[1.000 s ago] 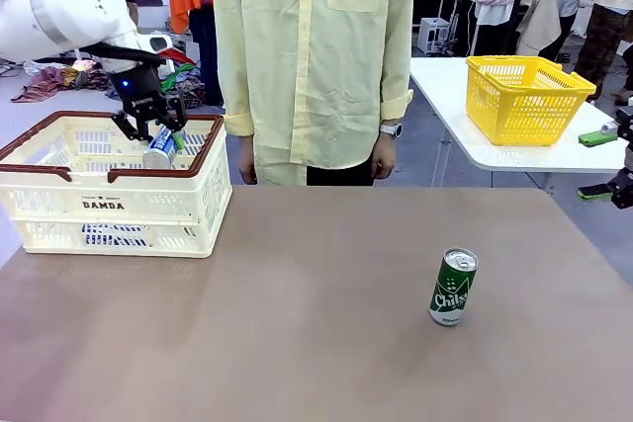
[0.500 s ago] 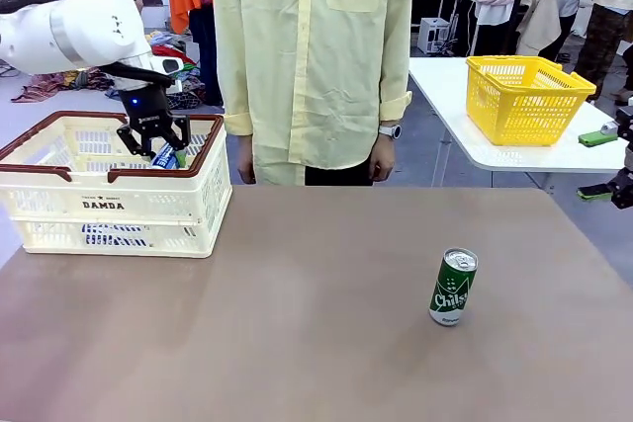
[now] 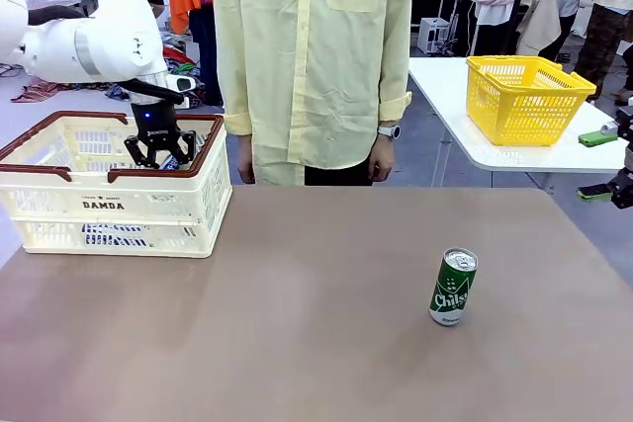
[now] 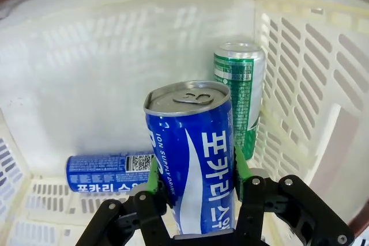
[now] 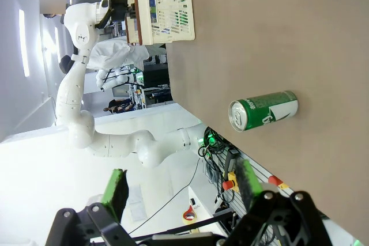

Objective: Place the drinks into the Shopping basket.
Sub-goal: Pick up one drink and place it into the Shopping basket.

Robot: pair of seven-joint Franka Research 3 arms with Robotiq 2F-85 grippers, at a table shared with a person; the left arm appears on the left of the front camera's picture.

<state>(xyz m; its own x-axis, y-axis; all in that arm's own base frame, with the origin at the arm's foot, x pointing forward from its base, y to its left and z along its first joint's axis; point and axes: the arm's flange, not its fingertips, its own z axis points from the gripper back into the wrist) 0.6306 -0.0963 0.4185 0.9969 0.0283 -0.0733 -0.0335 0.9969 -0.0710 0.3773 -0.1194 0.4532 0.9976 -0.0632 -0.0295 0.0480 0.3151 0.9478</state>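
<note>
Drinks: we count four. One blue can (image 4: pixel 193 159) is clamped tipped over on its side between the green pads of the left gripper (image 3: pixel 158 153). Over the last second the arm has lowered it. It hung tilted at rim height then, and it is now down inside the shopping basket (image 3: pixel 168 207). From the front the can is all but hidden behind the brown rim. We judge this can to be at the point of release, not yet let go.

Already in the basket are a second blue can (image 4: pixel 109 171), lying on its side on the floor, and a green can (image 4: pixel 239 90), lying in the corner against the slotted wall. The held can hangs just beside the green one and near the other blue one. We cannot tell whether its base touches the floor.

Room is tight toward the corner wall and the green can, with open floor on the other side. A straight lift out looks unobstructed.

One more green can (image 3: pixel 453 287) stands on the table (image 3: pixel 297 343), well apart from the basket, with nothing around it. The right gripper (image 5: pixel 181 188) waits at the table's right side, jaws wide and empty.
</note>
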